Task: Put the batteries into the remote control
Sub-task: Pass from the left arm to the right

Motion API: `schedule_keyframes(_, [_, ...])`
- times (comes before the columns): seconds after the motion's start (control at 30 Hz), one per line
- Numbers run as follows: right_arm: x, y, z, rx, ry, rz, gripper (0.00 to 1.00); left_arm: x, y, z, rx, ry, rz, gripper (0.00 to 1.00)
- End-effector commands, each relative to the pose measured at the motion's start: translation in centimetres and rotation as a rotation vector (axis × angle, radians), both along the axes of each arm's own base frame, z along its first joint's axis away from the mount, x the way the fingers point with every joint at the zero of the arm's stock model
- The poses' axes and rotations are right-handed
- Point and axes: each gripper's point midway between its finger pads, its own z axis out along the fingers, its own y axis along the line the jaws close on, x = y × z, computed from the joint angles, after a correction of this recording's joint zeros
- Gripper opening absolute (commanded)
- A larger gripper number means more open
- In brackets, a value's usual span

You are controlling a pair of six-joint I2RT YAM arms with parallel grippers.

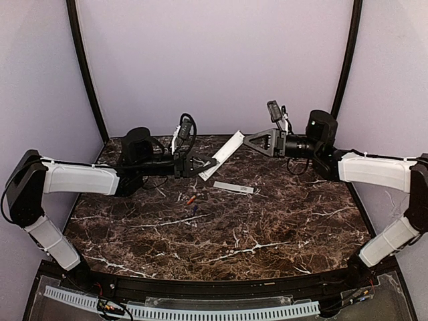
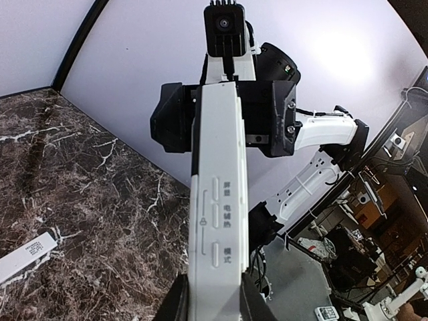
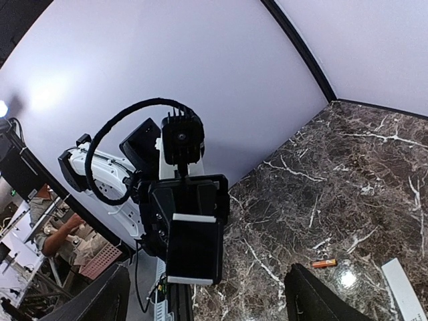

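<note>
My left gripper (image 1: 200, 165) is shut on the near end of the white remote control (image 1: 224, 152) and holds it above the table, pointing up and right. In the left wrist view the remote (image 2: 217, 200) runs up from between my fingers (image 2: 170, 304), button side showing. My right gripper (image 1: 249, 142) is open and empty, facing the remote's far end, close but apart. The right wrist view shows the remote's dark section (image 3: 194, 247) end-on between my wide-open fingers (image 3: 314, 297). The red-orange battery (image 1: 192, 198) and the dark blue battery (image 1: 194, 210) lie on the table below; the red-orange one also shows in the right wrist view (image 3: 323, 263).
A flat white strip (image 1: 233, 188) lies on the dark marble table (image 1: 281, 227) right of the batteries; it also shows in the left wrist view (image 2: 27, 254) and the right wrist view (image 3: 404, 287). Pale walls enclose the back and sides.
</note>
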Motion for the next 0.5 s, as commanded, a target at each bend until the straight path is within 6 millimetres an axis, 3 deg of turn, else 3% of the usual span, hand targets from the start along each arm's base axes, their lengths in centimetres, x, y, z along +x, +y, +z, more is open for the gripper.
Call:
schedule_keyframes(0.0, [0.2,0.4,2.5,0.063,-0.014,0.016,0.76,0.0,-0.5,0.8,-0.006,-0.042,-0.011,0.0])
schedule_keyframes(0.23, [0.4,1.2,1.4,0.095,0.045,0.03,0.57,0.3,-1.1,0.0,0.0,-0.023,-0.003,0.0])
schedule_keyframes(0.47, [0.4,2.0,0.9,0.103,0.069,0.05,0.48,0.4,-1.3,0.0,-0.002,-0.022,-0.005,0.0])
